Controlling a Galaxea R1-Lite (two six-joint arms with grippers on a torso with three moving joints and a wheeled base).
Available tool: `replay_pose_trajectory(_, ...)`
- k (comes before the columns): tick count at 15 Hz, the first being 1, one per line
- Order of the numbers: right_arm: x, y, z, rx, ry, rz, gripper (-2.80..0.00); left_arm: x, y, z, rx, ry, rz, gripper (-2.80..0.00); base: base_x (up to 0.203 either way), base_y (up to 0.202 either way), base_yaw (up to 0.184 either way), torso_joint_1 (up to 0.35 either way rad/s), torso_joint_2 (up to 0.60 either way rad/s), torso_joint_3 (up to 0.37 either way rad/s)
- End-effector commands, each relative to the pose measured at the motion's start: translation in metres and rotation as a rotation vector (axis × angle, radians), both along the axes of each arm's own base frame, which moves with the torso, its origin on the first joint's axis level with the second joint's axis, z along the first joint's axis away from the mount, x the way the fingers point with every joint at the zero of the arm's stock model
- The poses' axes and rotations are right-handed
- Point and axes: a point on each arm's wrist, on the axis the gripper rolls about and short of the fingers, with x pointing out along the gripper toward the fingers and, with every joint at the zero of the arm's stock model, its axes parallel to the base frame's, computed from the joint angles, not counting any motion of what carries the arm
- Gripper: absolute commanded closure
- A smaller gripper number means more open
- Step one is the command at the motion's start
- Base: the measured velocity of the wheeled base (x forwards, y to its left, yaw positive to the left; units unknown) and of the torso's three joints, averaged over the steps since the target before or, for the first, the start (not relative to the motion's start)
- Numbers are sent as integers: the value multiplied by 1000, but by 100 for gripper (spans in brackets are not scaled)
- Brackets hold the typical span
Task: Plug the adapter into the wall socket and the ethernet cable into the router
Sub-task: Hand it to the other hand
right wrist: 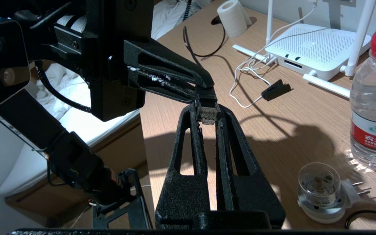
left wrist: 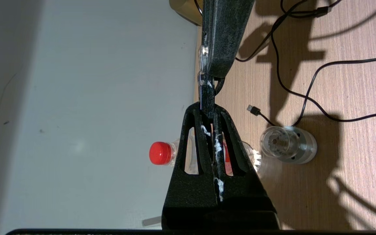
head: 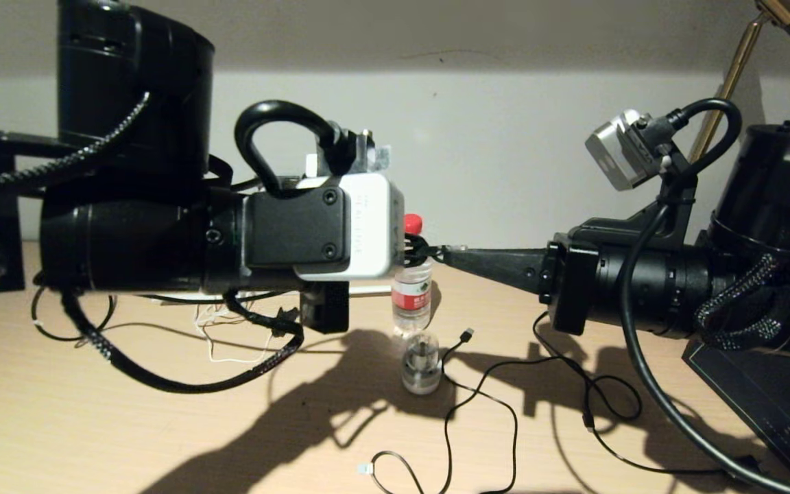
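Both arms raised over the light wooden desk, tips meeting mid-air in front of the clear plastic water bottle with red cap.

Left gripper has its fingers pressed together on the black ethernet cable with a small clear-tipped connector, gripping just behind the plug. Right gripper has its fingers closed in on the same connector from the opposite side, clear tip pinched between the two tips. So the plug is held by both at once, off the desk.

In the left wrist view the connector pokes out past the left fingers and meets the right fingers.

The flat white router with slim stick antennas sits on the desk well apart, thin white cord tangled beside it, small black clip near the cord. Round white-and-clear plug lies just in front of the bottle, black USB cable looping next to it.
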Motion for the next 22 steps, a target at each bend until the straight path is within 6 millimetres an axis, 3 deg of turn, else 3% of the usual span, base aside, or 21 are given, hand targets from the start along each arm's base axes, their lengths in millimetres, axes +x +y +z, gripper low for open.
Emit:
replay_pose_trajectory(1,-1,0,1,6,-6,3,0,0,-1,-3,5,-1,-9,0,0,0,0,0,0,0)
replay_pose_trajectory(7,-1,-1,1,19,-18,3,0,-1,-1,-9,14,4,-10,0,0,0,0,0,0,0)
replay_pose_trajectory(8,-1,-1,0,22,-22,3,0,-1,-1,-8,13,3,-10,-280,0,0,0,0,0,0)
replay_pose_trajectory(14,-6,-5,-1,33,12,2,0,-15,14,-1,-18,-26,1,-280,0,0,0,0,0,0)
replay_pose_trajectory(17,-7,-5,-2,33,14,1,0,-13,14,7,-78,-91,6,-280,0,0,0,0,0,0)
replay_pose_trajectory(22,-13,-14,17,157,144,-36,0,-13,10,12,-196,-258,-59,-280,0,0,0,0,0,0)
